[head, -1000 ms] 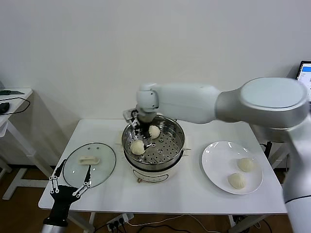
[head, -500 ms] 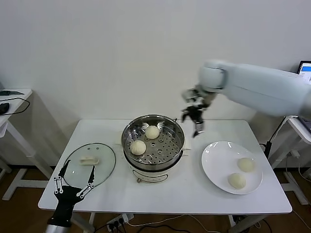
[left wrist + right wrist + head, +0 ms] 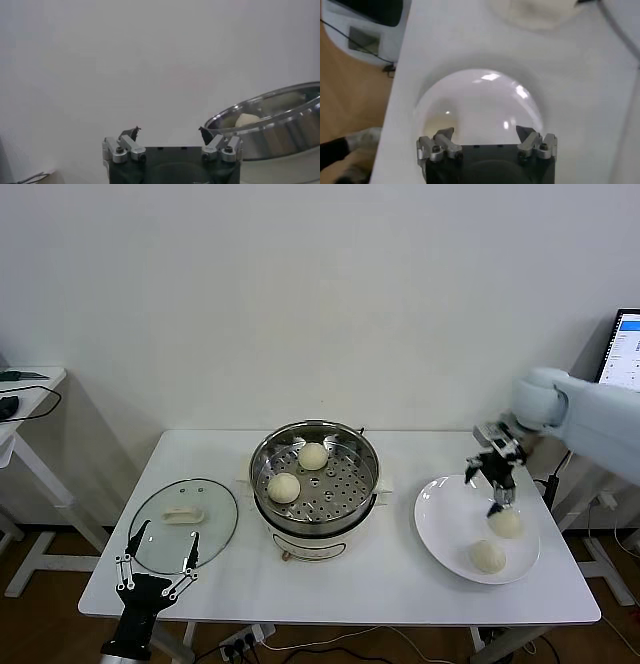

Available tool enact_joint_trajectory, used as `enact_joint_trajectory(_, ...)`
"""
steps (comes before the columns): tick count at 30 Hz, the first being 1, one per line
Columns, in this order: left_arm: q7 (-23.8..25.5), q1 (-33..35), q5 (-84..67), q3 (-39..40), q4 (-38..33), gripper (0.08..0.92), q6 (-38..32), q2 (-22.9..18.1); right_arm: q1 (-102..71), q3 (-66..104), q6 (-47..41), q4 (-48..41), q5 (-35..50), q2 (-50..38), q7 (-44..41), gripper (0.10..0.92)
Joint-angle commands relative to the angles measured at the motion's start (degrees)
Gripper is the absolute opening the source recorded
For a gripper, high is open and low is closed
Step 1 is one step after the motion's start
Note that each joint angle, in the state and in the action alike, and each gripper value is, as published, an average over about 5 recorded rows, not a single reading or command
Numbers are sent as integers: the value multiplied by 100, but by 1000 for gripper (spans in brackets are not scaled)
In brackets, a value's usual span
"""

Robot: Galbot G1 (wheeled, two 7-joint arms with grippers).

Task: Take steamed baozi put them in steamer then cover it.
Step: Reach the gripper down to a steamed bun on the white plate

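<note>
Steel steamer (image 3: 316, 484) is sitting mid-surface in the head view with two baozi (image 3: 284, 487) on its tray, the cover (image 3: 185, 524) is lying flat to its left, and the right pincer (image 3: 494, 482) is hanging spread over the white plate (image 3: 445, 519) above the two buns there. Left wrist view is showing the left pincer (image 3: 169, 134) spread and empty near the steamer's rim (image 3: 265, 107). Right wrist view is looking past spread fingers (image 3: 444, 137) onto the plate (image 3: 480, 100).

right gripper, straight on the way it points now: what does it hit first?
Likely the baozi on the far side of the white plate. The open right gripper points down just above it; exact depth is unclear.
</note>
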Motion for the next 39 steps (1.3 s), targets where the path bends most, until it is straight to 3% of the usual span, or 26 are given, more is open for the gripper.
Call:
enact_joint_trajectory(1, -26, 50, 95, 38, 8, 823, -6, -34, -870, 201, 81, 41, -345, -483, 179, 823)
enact_joint_trajectory(11, -76, 84, 168, 36, 5, 823, -9, -78, -1475, 681, -159, 4, -156, -385, 772, 823)
enact_joint_trajectory(33, -135, 124, 184, 8, 56, 823, -45, -103, -1932, 1110, -205, -204, -439, -319, 820, 822)
enact_joint_trajectory(39, -136, 133, 181, -34, 64, 823, -55, -95, -1971, 1143, -216, -206, -457, -302, 815, 785)
